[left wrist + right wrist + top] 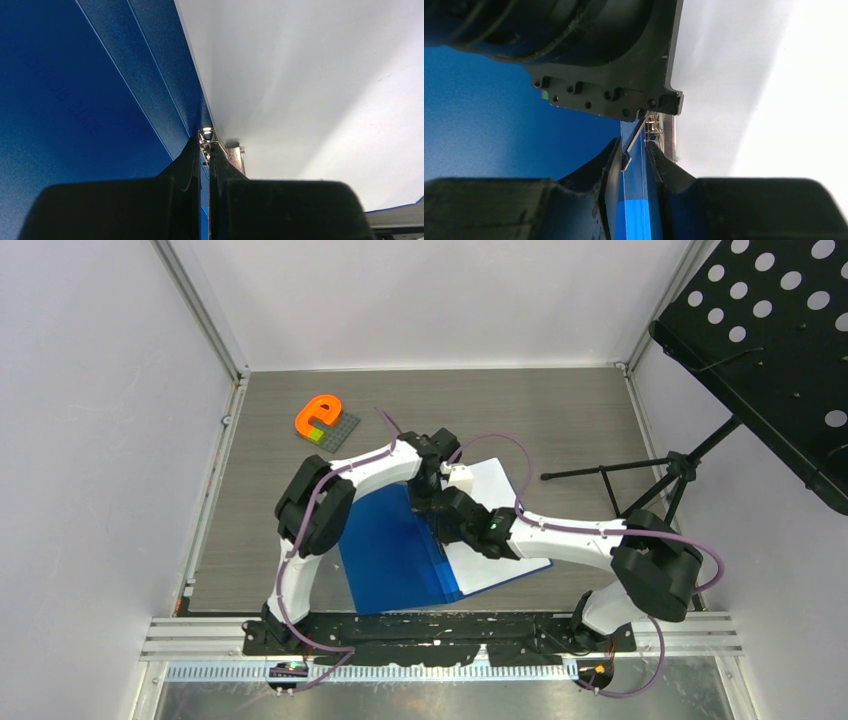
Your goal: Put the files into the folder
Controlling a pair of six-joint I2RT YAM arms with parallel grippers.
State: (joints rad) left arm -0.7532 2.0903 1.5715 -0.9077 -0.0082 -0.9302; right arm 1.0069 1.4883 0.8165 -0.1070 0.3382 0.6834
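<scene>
1. Left gripper [204, 150]: my fingers are drawn together to a narrow slit and appear to pinch the wire of the metal clip [235, 155] on the folder's spine. The bite itself is hidden behind my fingertips.

2. Right gripper [634, 160]: my fingers stand a little apart, astride the spine just on the near side of the clip. The thin clip lever [634, 142] slants down between them and rests against one finger only. Nothing is clamped.

3. The folder [385, 550] lies open and flat on the table [560, 420]. Its blue cover spreads to the left of the clip.

4. The files [495, 485] lie to the right of the clip, on the folder's other leaf, with their inner edge up against the clip. I cannot tell whether that edge sits under the clip bar or only beside it.

5. Far beyond the clip and to its left, an orange letter piece [320, 417] sits on a grey plate, well apart from the work.

Handling, as judged:
- The sheets are light, limp and easily creased. Press them flat near the clip; do not pinch a free corner.
- The plastic cover is slick and flexible, so it may slide under a sideways push.
- The clip is stiff, springy metal. Take it by the lever, squarely, or it may snap back.
</scene>
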